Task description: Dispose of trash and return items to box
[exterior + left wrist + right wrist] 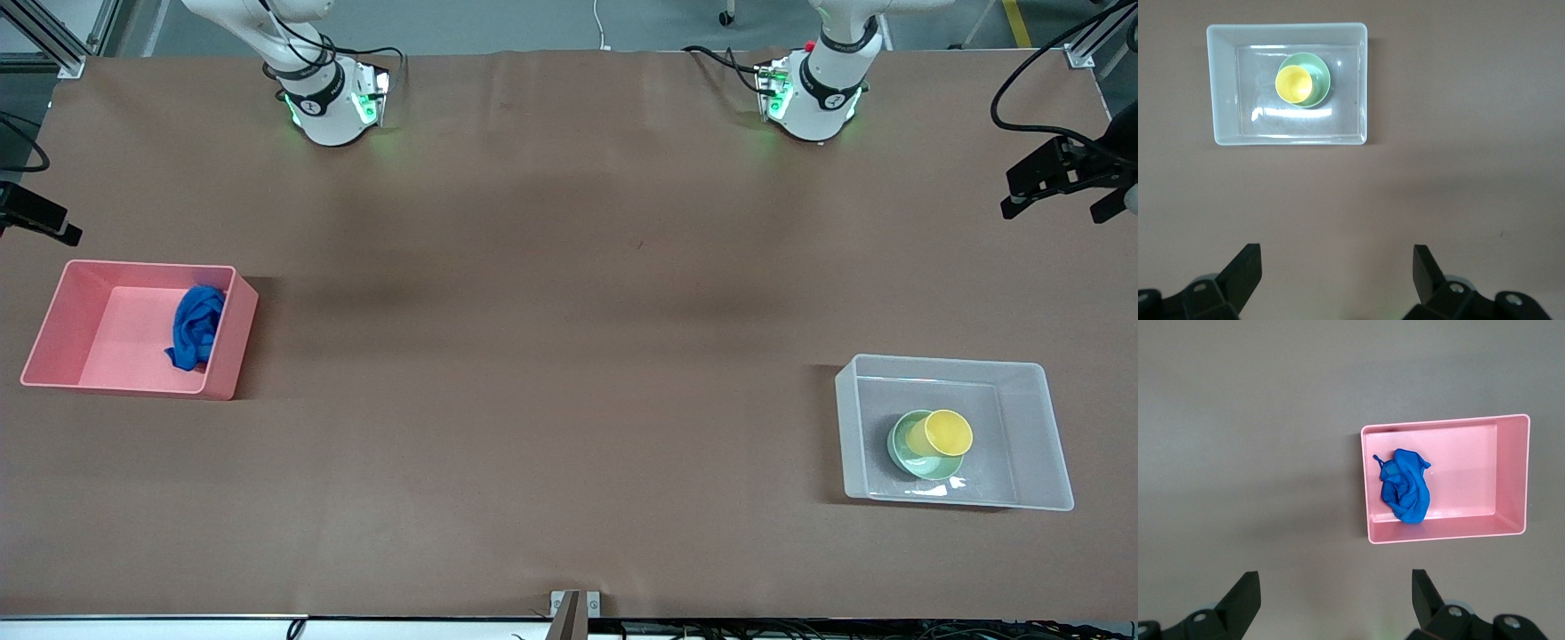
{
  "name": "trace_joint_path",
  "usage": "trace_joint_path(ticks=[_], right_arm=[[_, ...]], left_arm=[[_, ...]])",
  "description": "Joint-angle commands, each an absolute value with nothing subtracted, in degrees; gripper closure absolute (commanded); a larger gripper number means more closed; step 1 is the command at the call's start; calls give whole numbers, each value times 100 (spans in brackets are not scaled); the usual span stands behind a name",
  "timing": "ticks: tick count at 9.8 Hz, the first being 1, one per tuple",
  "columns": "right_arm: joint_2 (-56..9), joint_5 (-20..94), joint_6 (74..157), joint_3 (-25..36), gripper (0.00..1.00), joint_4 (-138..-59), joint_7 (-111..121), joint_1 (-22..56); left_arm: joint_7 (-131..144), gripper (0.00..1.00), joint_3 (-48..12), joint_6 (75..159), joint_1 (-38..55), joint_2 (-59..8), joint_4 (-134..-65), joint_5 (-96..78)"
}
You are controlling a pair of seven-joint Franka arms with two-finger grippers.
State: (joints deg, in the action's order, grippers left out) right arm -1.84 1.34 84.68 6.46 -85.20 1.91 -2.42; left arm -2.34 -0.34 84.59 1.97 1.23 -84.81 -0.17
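The brown table is covered by a smooth mat, and past its robot edge a grey floor shows, with black grippers at both ends. The blue trash lies in the pink bin at the right arm's end, and the yellow cup sits in the mint-green bowl inside the clear box at the left arm's end. The left gripper hangs high over bare table near the box and the right gripper high over bare table near the pink bin, both with fingers spread wide and holding nothing.
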Motion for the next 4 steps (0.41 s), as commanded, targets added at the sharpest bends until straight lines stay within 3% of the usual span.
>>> trace_joint_path(ticks=[1, 4], right_arm=[[-97, 132, 8455, 650, 0, -8596, 246, -237], [-88, 132, 8455, 650, 0, -8596, 246, -237]], left_arm=[[-185, 0, -79, 8323, 158, 114, -8613, -18], [-167, 0, -88, 8332, 167, 114, -8640, -18]])
